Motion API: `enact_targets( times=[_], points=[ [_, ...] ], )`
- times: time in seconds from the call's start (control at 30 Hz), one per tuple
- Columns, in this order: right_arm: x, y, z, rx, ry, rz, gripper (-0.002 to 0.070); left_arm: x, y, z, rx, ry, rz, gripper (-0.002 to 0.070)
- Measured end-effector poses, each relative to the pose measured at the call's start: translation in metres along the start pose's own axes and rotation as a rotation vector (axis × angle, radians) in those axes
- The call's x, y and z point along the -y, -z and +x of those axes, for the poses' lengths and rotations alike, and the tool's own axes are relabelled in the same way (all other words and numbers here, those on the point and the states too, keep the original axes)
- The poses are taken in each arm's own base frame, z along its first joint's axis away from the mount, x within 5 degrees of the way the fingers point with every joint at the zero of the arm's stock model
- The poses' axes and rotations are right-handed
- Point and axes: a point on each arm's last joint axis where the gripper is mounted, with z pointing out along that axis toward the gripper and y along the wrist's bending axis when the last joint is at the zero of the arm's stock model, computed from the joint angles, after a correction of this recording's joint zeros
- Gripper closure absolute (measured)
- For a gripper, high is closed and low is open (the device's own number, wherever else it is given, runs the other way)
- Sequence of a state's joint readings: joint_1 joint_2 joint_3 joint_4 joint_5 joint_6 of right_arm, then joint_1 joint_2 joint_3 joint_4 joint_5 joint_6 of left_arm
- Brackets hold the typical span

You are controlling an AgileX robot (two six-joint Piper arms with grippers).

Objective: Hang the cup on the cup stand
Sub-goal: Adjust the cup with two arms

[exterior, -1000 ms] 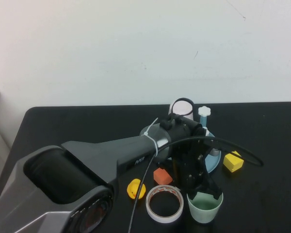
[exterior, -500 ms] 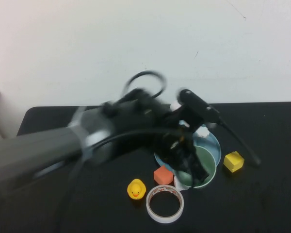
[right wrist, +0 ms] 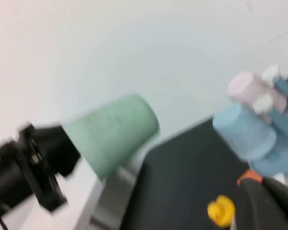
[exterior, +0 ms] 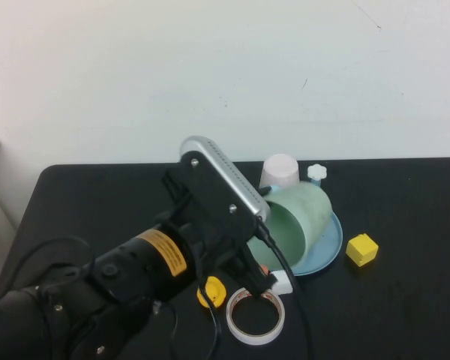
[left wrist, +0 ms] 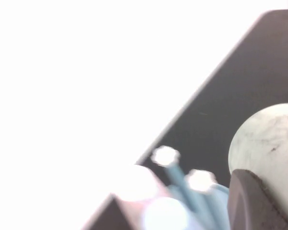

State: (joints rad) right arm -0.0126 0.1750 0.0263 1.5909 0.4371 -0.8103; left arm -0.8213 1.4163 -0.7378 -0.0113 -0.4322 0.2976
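The cup [exterior: 298, 216], pale mint green, hangs tipped on its side above the cup stand [exterior: 328, 251], a round light blue tray. Its mouth faces my camera side. My left gripper [right wrist: 66, 143] is shut on the cup's rim; in the high view the wrist hides it. One dark finger [left wrist: 252, 203] lies against the cup [left wrist: 269, 136] in the left wrist view. A free peg with a white flower cap [exterior: 316, 172] rises just behind the cup. My right gripper [right wrist: 260, 182] is shut and holds nothing, off to the side of the stand and out of the high view.
A pink-white cup [exterior: 280, 171] and a light blue cup [right wrist: 242, 129] sit upside down on pegs. A tape roll [exterior: 256, 315], a yellow duck [exterior: 210, 291] and an orange block [right wrist: 247, 177] lie in front of the stand, a yellow cube [exterior: 361, 249] to its right.
My left arm has lifted the cup off the table beside the tape roll, carried it back over the stand and tipped it from upright onto its side.
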Motion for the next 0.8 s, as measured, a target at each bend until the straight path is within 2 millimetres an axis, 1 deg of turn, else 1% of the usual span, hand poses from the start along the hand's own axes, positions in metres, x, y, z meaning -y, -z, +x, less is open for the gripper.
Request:
enact_targets(
  times=[0.13, 0.23, 0.3, 0.33, 0.4, 0.47, 0.5, 0.53, 0.57, 0.63, 0.73, 0.8],
  points=[
    [0.001, -0.014, 0.001, -0.139, -0.011, 0.013, 0.0676, -0.008, 0.001, -0.004, 0.064, -0.087, -0.082, 0.0666],
    [-0.011, -0.028, -0.011, -0.230, 0.006, -0.029, 0.0664, -0.011, 0.002, -0.011, 0.133, -0.160, -0.133, 0.0666],
    [-0.023, -0.040, -0.023, -0.284, 0.004, -0.080, 0.0622, -0.013, 0.003, -0.014, 0.163, -0.196, -0.155, 0.0666],
    [-0.027, -0.049, -0.030, -0.317, -0.011, -0.101, 0.0581, -0.013, 0.003, -0.015, 0.169, -0.206, -0.160, 0.0666],
    [-0.037, -0.065, -0.045, -0.362, -0.036, -0.153, 0.0454, -0.014, 0.003, -0.016, 0.179, -0.213, -0.170, 0.0666],
    [-0.041, -0.084, -0.057, -0.421, -0.112, -0.187, 0.0286, -0.014, 0.003, -0.016, 0.182, -0.225, -0.173, 0.0666],
    [-0.041, -0.092, -0.060, -0.447, -0.155, -0.192, 0.0217, -0.014, 0.003, -0.016, 0.184, -0.228, -0.174, 0.0666],
    [-0.040, -0.103, -0.065, -0.487, -0.223, -0.199, 0.0126, -0.014, 0.003, -0.016, 0.184, -0.232, -0.175, 0.0666],
    [-0.038, -0.111, -0.067, -0.515, -0.269, -0.200, 0.0084, -0.014, 0.003, -0.016, 0.183, -0.239, -0.175, 0.0666],
    [-0.032, -0.129, -0.069, -0.581, -0.382, -0.203, 0.0030, -0.014, 0.003, -0.016, 0.182, -0.255, -0.177, 0.0666],
    [-0.020, -0.153, -0.071, -0.657, -0.526, -0.189, -0.0001, -0.014, 0.003, -0.016, 0.180, -0.280, -0.179, 0.0666],
    [-0.016, -0.165, -0.071, -0.686, -0.580, -0.172, -0.0009, -0.014, 0.003, -0.016, 0.173, -0.291, -0.177, 0.0666]
  ],
)
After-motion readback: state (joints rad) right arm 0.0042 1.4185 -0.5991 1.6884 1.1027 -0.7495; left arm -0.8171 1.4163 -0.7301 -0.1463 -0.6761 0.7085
